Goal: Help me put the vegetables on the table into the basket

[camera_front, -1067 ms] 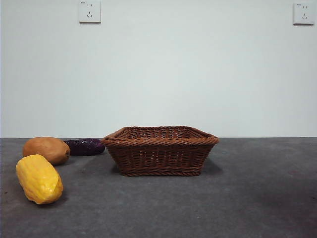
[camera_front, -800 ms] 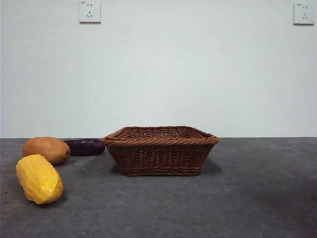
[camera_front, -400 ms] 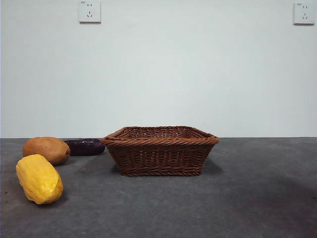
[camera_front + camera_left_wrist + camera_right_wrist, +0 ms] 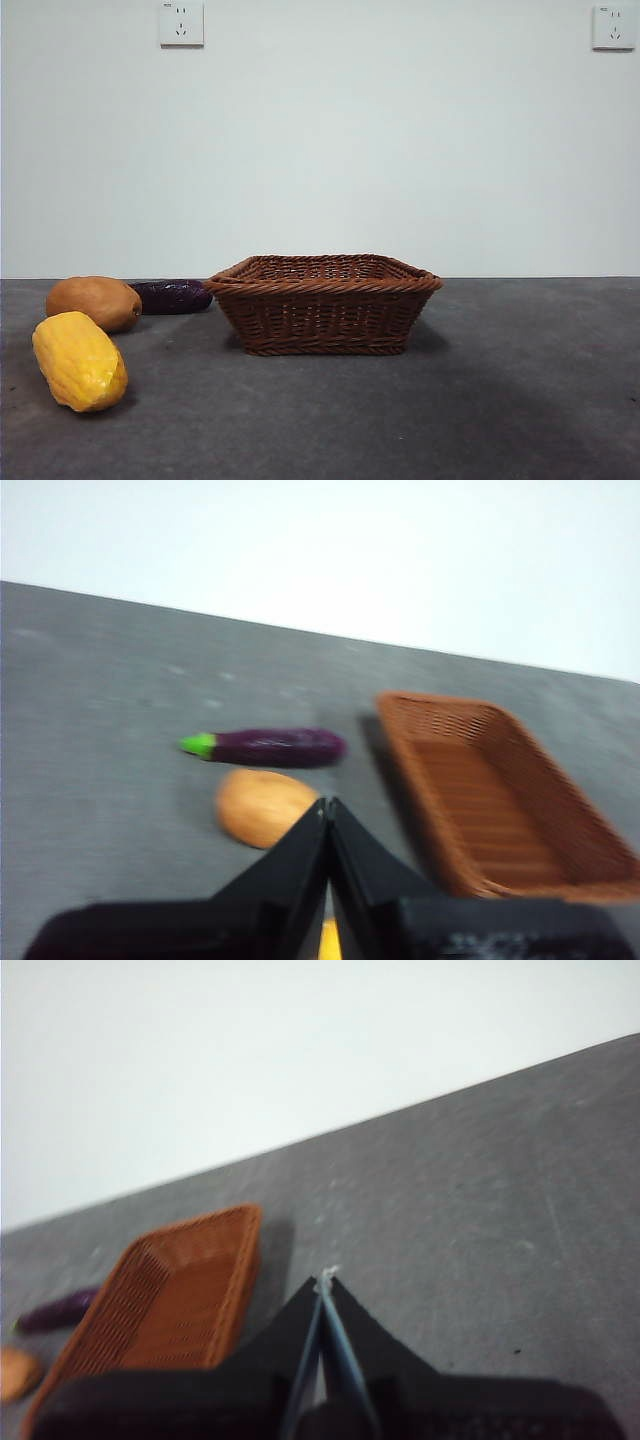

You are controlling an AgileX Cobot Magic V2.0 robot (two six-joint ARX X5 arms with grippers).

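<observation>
The yellow corn cob lies at the front left of the table. The orange-brown tuber sits behind it, and the purple eggplant lies further back beside the empty wicker basket. In the left wrist view my left gripper is shut and empty, high over the table, short of the tuber, with the eggplant and the basket beyond; a sliver of corn shows between the jaws. My right gripper is shut and empty above bare table, to the side of the basket.
Two wall sockets sit high on the white wall behind. Neither arm shows in the front view. The right wrist view also shows the eggplant and the tuber's edge past the basket.
None of the things has moved. A faint shadow has spread over the table in front of the basket in the front view.
</observation>
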